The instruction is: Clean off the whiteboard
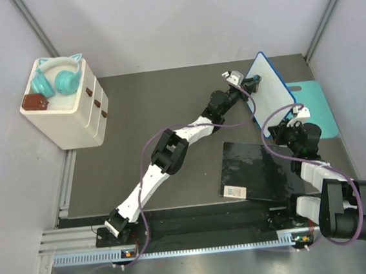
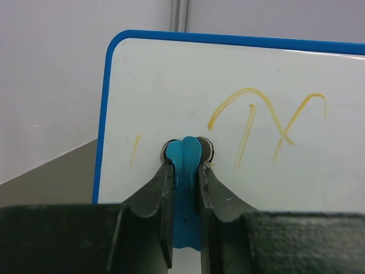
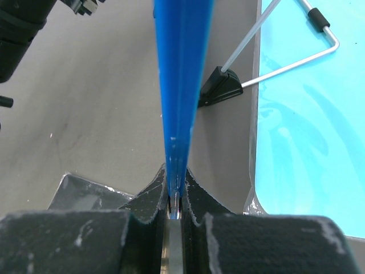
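The whiteboard [image 1: 270,83] stands tilted up on edge at the back right, white with a blue rim. In the left wrist view, yellow scribbles [image 2: 268,123] and a short yellow stroke [image 2: 134,149] mark the whiteboard [image 2: 171,85]. My left gripper [image 2: 186,153] is shut on a small blue eraser [image 2: 185,188], whose tip meets the board between the stroke and the scribbles. From above, the left gripper [image 1: 245,83] sits at the board's left face. My right gripper [image 3: 177,181] is shut on the board's blue rim [image 3: 181,68], seen edge-on. The right gripper [image 1: 280,125] holds the board's near end.
A teal mat [image 1: 318,108] lies under and right of the board. A glossy black sheet [image 1: 254,169] lies in front of it. A wire stand with a black foot [image 3: 219,88] rests by the teal mat [image 3: 308,125]. A white drawer box [image 1: 64,119] carrying teal headphones [image 1: 57,78] stands at back left.
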You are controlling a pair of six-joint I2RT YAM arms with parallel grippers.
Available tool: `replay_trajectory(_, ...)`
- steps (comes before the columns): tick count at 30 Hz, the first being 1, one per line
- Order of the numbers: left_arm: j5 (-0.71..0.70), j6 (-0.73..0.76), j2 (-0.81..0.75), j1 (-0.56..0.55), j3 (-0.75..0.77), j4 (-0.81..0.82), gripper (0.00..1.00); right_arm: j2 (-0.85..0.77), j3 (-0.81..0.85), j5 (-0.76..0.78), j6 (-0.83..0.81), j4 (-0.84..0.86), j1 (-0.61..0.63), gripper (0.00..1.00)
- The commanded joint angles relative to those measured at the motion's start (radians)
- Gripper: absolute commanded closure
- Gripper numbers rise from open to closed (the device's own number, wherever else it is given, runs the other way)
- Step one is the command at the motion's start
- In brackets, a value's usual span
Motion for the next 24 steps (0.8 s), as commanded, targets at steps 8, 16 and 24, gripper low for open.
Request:
replay_trajectory(8, 0.131, 0.046, -0.100, -0.096, -0.019, 0.133, 1.00, -0.004, 0.012, -0.033, -0.042, 0.012, 0.017, 1.00)
replay_trajectory(16, 0.135, 0.076, -0.143, -0.128, -0.064, 0.187, 1.00, -0.002, 0.015, -0.034, -0.042, 0.010, 0.017, 1.00)
replay_trajectory(24, 0.011, 0.087, -0.091, -0.123, 0.019, 0.139, 1.00, -0.001, 0.015, -0.034, -0.042, 0.010, 0.019, 1.00)
